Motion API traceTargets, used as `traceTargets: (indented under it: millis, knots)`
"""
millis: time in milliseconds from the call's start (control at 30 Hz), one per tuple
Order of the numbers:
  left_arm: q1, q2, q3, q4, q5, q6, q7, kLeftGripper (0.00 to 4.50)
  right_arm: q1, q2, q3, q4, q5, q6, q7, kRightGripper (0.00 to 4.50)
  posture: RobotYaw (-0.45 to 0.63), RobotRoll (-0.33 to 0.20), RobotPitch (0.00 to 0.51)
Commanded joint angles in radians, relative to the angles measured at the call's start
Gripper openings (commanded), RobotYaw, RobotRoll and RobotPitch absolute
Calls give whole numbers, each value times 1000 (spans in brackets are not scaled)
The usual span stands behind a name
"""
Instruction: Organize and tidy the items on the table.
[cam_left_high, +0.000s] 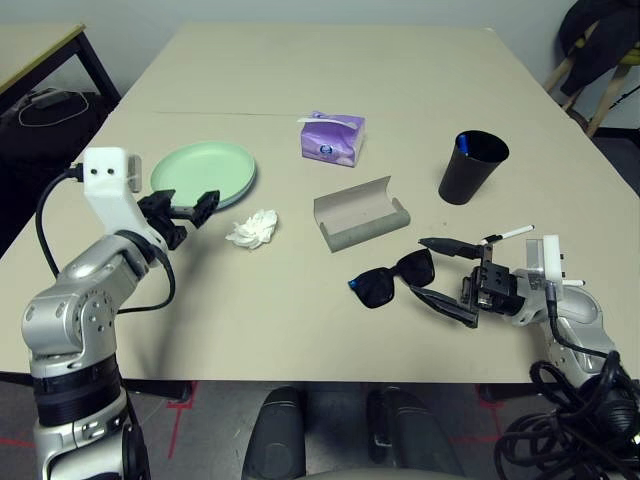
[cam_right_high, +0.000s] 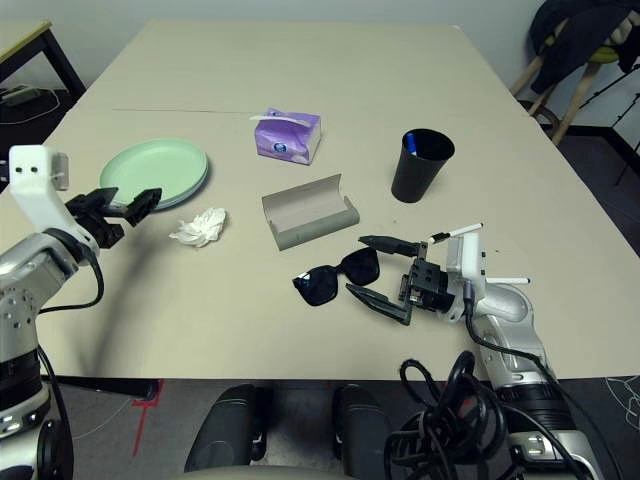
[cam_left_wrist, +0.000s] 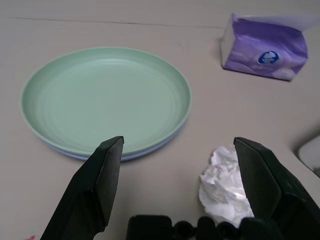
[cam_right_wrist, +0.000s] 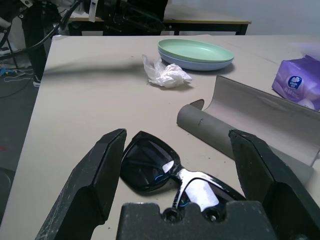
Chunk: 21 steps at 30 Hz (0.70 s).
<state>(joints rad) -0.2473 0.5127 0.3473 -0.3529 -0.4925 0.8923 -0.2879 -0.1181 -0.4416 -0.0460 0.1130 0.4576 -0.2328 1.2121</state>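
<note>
Two round plates sit stacked at the left of the head view, a smooth pale green plate (cam_left_high: 205, 174) on a pale blue plate (cam_left_wrist: 75, 153) whose rim just peeks out beneath. Just beside them, toward the centre, lies one crumpled white tissue (cam_left_high: 252, 229). At the centre stands a grey oblong glasses case (cam_left_high: 360, 213), open, its curved lid raised, with glossy black sunglasses (cam_left_high: 393, 280) lying close below it. To the right a tapered black cup (cam_left_high: 472, 166) holds something blue, and a thin white pen (cam_left_high: 510, 234) lies at lower right, partly behind the right arm. One soft purple tissue box (cam_left_high: 332, 137) rests above the case on the matte beige table (cam_left_high: 340, 70). The left gripper (cam_left_high: 178, 212) hovers by the plates, jaws spread and empty; the right gripper (cam_left_high: 447, 280) has its jaws spread either side of the sunglasses.
</note>
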Motion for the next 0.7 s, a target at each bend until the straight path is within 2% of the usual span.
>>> traceTargets:
  millis: [33,267,433,700]
  knots:
    - [38,3,-65,-19,32,-72,-38,4455,35,8,-3,-39,-12,-2,-50,4500,98,0,125]
    - [73,1,-141,-5,59,-147,-85,4455,106,2,-6,-110,-13,8,-110,4500,49,0,131]
    - [85,20,-221,19,117,-211,-123,4455,148,-3,-7,-150,-6,30,-144,4500,25,0,135]
    - [79,44,-282,78,202,-281,-157,4455,197,-3,-8,-204,-7,67,-195,4500,-6,0,143]
